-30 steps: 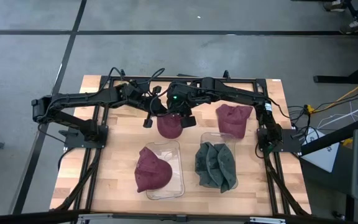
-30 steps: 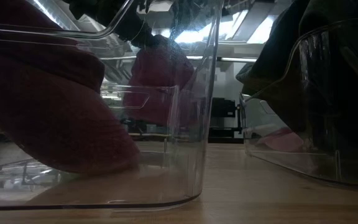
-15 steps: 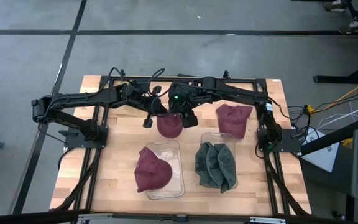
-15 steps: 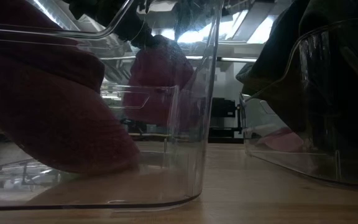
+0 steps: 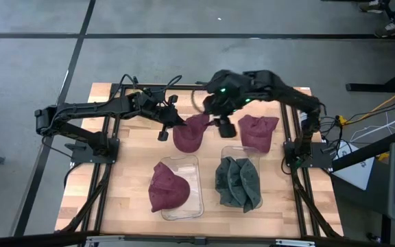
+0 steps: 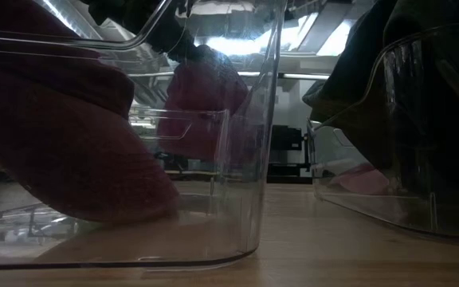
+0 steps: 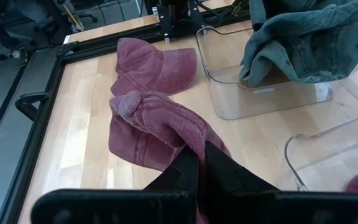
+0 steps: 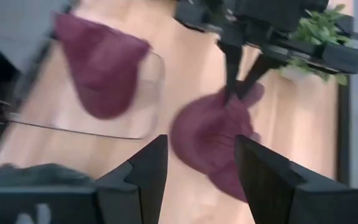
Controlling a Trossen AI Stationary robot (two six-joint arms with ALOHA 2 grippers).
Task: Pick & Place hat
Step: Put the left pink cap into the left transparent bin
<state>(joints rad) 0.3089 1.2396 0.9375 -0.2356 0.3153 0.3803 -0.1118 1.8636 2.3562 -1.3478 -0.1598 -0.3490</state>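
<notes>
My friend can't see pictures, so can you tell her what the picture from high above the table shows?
The left hand pinches a dark red hat in the middle of a wooden table, while the right hand hangs open just beside it. Nearer the front, one clear bin holds another red hat and a second holds grey-green hats. One more red hat lies to the right.

A grey concrete floor [image 5: 40, 62] surrounds the wooden table [image 5: 132, 180], crossed by dark taped lines [image 5: 81, 34]. Right of the table lie cables [image 5: 362, 120]. In the low view, bright ceiling lights [image 6: 237, 45] glow far behind.
</notes>
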